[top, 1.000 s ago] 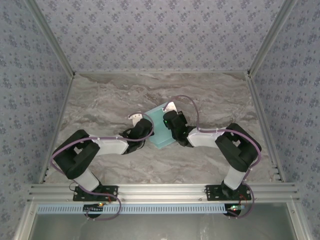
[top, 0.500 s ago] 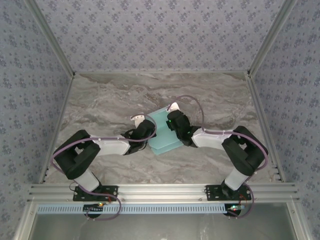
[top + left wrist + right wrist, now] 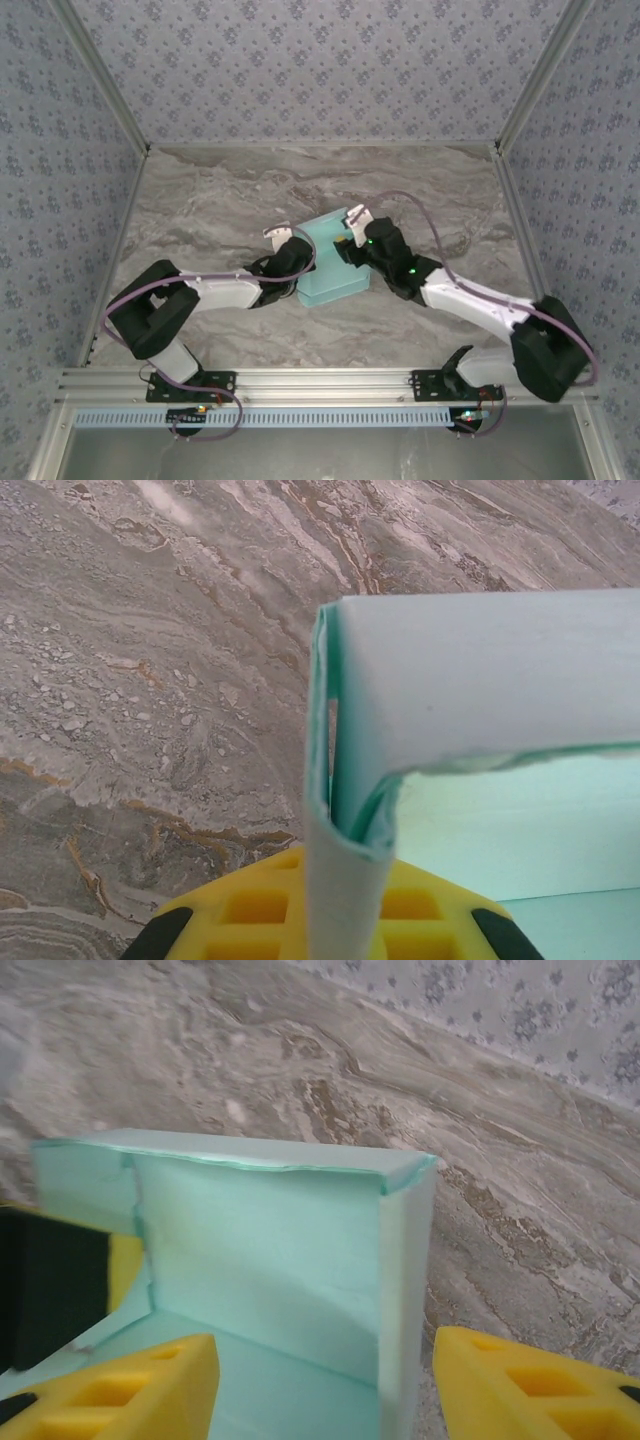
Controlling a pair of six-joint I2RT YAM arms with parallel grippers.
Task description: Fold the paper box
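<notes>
The left gripper (image 3: 345, 915) is clamped on the paper box (image 3: 480, 680): in its wrist view one thin aqua side wall runs straight down between the two yellow fingers (image 3: 250, 910), pinched tight, and a second wall folds away from that corner toward three o'clock. This upright card blocks most of the right half of that view, while bare marbled table (image 3: 150, 660) lies from nine to twelve o'clock.

The right gripper (image 3: 325, 1370) has its jaws apart. Its yellow fingers (image 3: 130, 1380) sit at either side of the box's near corner, and the standing wall edge rises between them without either finger pressing it. At nine o'clock in this view a black and yellow finger, apparently the left gripper's, grips the opposite wall. Beyond the box the table runs up to a flowered wall at one o'clock.

From above, the box (image 3: 330, 280) sits near the middle of the table (image 3: 200, 200) as an open tray with raised sides. The left gripper (image 3: 298, 265) meets it at nine o'clock and the right gripper (image 3: 350, 245) at one o'clock, each wrist covering part of the rim. Purple cables (image 3: 420, 205) loop over both arms, patterned walls (image 3: 320, 70) close three sides, and a metal rail (image 3: 320, 380) crosses at six o'clock
</notes>
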